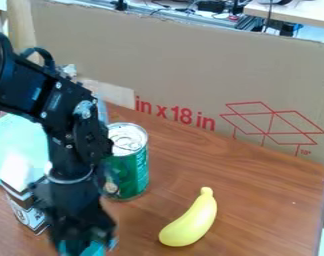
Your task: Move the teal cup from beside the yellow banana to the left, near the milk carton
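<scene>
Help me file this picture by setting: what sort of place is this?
Probably a robotics lab or workshop: a black robot arm reaches over a wooden tabletop, a cardboard panel stands behind it, and a clutter of cables and gear lies beyond.

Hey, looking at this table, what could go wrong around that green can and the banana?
The arm is right by the upright green can, so a sideways swing might tip it. The small box is close to the gripper and could get nudged. The curved banana lies loose on the wood, so a bump might make it rock or slide.
</scene>
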`<state>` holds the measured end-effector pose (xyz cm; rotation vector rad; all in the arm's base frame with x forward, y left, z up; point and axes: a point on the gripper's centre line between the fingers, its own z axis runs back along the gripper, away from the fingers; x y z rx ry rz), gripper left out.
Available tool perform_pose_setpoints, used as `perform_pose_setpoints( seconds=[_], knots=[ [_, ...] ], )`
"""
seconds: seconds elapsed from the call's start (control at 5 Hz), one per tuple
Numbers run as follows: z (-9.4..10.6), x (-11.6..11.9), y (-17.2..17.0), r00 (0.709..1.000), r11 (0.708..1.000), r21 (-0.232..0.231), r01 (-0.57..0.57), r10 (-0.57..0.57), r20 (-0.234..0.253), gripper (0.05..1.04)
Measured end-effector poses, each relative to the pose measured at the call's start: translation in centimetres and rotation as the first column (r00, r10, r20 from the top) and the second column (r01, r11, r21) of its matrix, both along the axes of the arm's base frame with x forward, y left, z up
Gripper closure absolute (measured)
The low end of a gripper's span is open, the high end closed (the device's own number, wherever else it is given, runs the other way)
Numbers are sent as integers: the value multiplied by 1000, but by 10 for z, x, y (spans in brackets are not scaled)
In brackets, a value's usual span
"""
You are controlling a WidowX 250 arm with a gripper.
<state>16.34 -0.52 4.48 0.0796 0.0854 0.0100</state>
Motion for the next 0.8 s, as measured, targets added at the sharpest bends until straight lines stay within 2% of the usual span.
perform_pose_setpoints(
  seconds=[0.2, 0.4, 0.6, 0.8],
  knots=[
    [12, -2, 0, 999, 1000, -1, -14, 15, 30, 495],
    [31, 2, -4, 997, 999, -34, -7, 10, 80, 191],
    [53, 3, -4, 995, 999, -36, 14, -11, 101, 72],
    [87, 0, -2, 985, 998, -24, 55, -51, 162, 78]
  ],
)
